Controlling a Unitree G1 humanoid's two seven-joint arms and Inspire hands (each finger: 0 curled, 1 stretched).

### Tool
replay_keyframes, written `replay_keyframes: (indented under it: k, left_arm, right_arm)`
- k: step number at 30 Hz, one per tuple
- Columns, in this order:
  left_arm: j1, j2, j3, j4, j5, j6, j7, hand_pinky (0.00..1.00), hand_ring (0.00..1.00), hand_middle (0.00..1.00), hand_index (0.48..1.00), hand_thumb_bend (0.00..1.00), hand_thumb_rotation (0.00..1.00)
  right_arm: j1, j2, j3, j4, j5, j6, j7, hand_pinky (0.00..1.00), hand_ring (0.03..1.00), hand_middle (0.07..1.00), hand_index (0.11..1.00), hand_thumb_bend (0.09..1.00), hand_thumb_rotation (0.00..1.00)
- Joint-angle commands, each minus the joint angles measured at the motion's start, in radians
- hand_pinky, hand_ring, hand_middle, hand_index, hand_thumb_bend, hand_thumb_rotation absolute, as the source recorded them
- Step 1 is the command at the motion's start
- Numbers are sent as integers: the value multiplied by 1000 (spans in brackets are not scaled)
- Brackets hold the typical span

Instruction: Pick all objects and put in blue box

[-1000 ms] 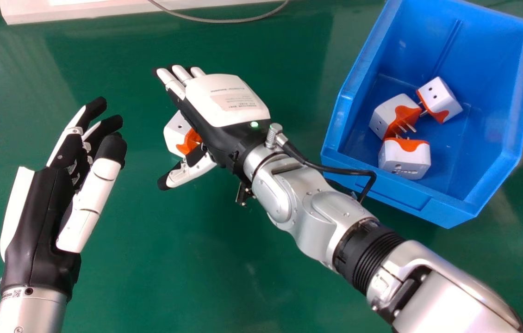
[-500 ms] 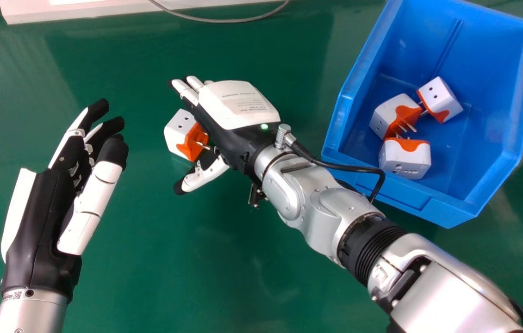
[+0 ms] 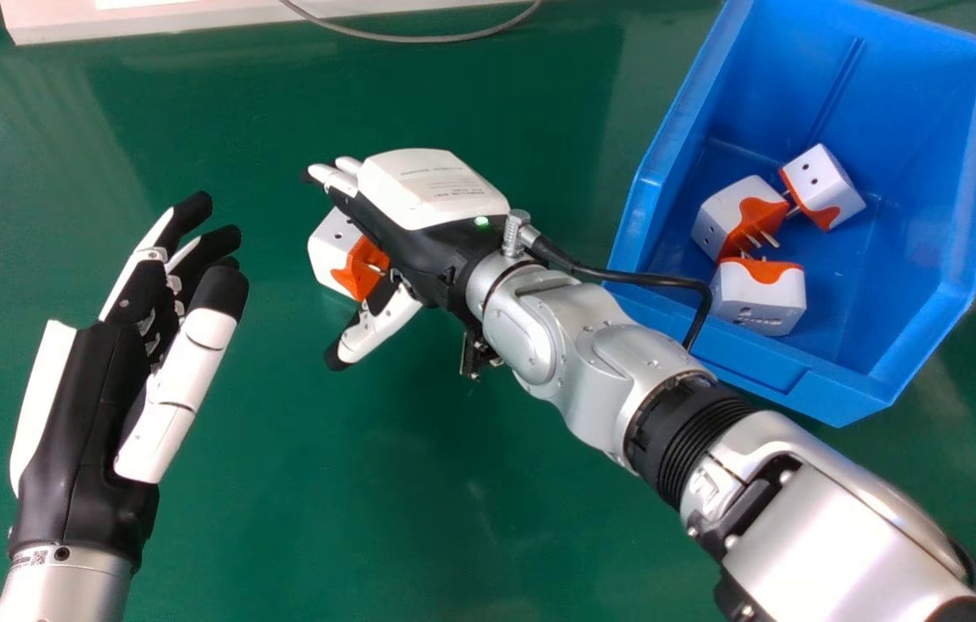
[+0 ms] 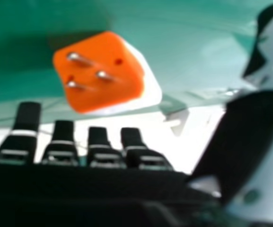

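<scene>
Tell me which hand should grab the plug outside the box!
Right, I think. The right hand is open, close beside the plug; the left hand is farther from it and from the blue box.

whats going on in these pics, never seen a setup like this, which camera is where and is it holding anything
This is a humanoid robot with silver forearms and black and white hands. The head view looks down from its head; the right hand view comes from a camera at its right hand, so that hand's own fingers and thumb show up close.

On the green table lies one white and orange plug adapter, beside the right hand. The blue box contains three similar adapters.

Nothing is held: the right hand is open, its fingers not closed round the adapter, and the left hand is open and empty.
</scene>
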State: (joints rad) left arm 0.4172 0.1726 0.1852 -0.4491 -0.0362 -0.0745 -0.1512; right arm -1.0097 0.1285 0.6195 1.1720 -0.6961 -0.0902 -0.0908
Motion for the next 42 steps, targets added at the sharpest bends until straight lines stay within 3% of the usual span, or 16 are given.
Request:
replay_keyframes:
  k: [1,17,42]
  left_arm:
    - [7,2,-2,-33,8,-21,0,817,875,885,916,718,856]
    - [23,-6,-15,-53,12,-19,8,816,876,885,917,717,858]
    - [50,-23,-33,-116,24,24,14,813,874,885,917,714,860]
  right_arm:
    - [-39,0,-16,-14,16,-15,13,808,942,956,930,716,291]
    - [-65,-15,-10,-10,4,-34,42,807,924,923,904,681,177]
    - [-90,-22,14,-2,-19,-30,54,759,903,902,870,678,141]
